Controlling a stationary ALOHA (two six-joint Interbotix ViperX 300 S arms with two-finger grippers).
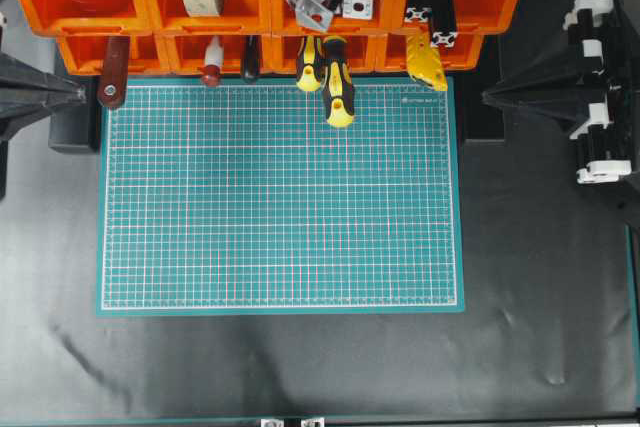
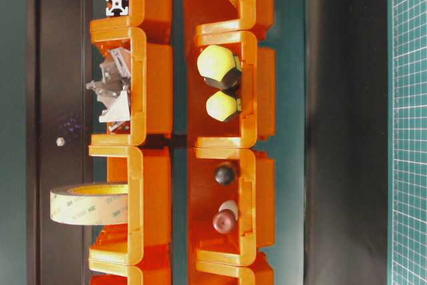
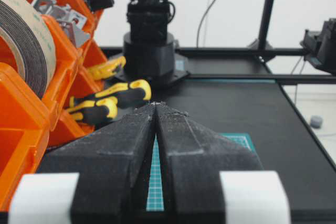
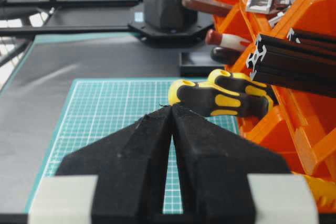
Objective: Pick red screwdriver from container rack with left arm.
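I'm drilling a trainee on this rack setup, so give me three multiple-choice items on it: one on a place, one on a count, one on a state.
1. Where is the red screwdriver?
A. Lower tier of the container rack, handle poking out
B. Lying flat on the green mat
C. In the left gripper

2. How many yellow-and-black screwdrivers stick out?
A. One
B. Two
C. Four

3. The left gripper is:
A. Shut, empty
B. Wide open
C. Shut on tape

Key: 1 A, its red end juts from a lower bin; 2 B, two handles side by side; 3 A, jaws meet with nothing between.
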